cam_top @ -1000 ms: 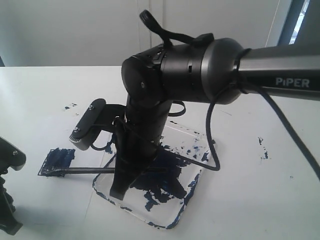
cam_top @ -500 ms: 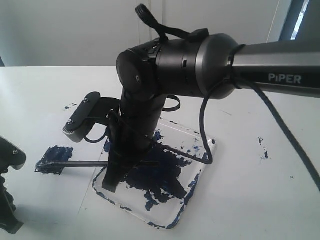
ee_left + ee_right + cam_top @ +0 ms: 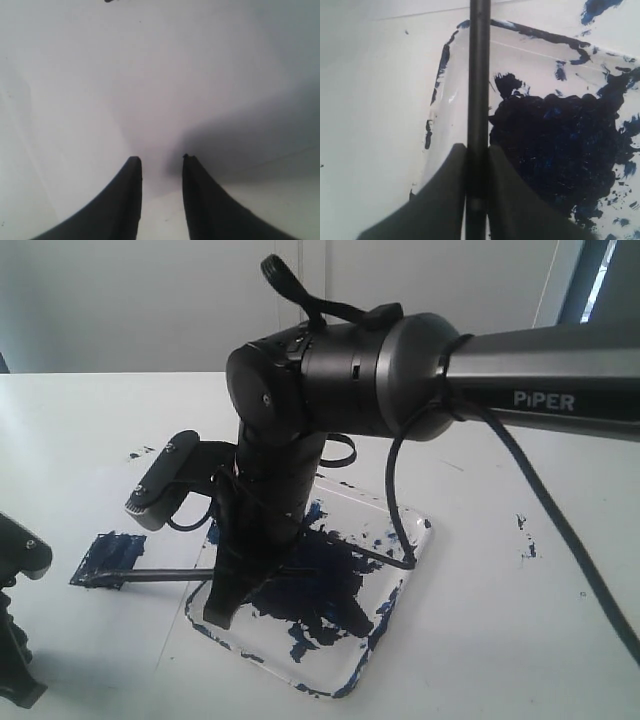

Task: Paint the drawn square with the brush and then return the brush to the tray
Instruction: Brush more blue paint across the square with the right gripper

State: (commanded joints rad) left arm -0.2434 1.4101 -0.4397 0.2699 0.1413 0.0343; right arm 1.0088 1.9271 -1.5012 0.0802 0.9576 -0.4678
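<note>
The drawn square (image 3: 108,558) reads as a solid dark blue patch, its outline lost under the paint. It sits toward the left edge of the surface (image 3: 70,430), about halfway back from the near edge. Whether thin bare spots remain inside it is too small to tell. On this showing, the painting step looks done or very nearly so. The second half of the task is not done, since the brush is not yet in the tray.

The brush (image 3: 150,576) lies almost level, running left to right. Its loaded tip is at the square's near edge, and I cannot tell whether the bristles are pressing on the paper or just clear of it. The handle end reaches back over the left rim of the tray (image 3: 418,540).

The right gripper (image 3: 222,602) is clamped on that handle end. It points steeply down and stands over the tray's left side, so the square lies out to its left, one brush length away. The right wrist view confirms the hold. The brush (image 3: 479,75) passes straight between the closed-in sides of the right gripper (image 3: 477,150), crosses the rim of the tray (image 3: 440,75) and runs out of frame. The dark paint blotch (image 3: 555,145) is just beside the shaft.

The left gripper (image 3: 160,161) is at the near left corner of the surface. It stands apart with nothing between its sides, over bare white.
</note>
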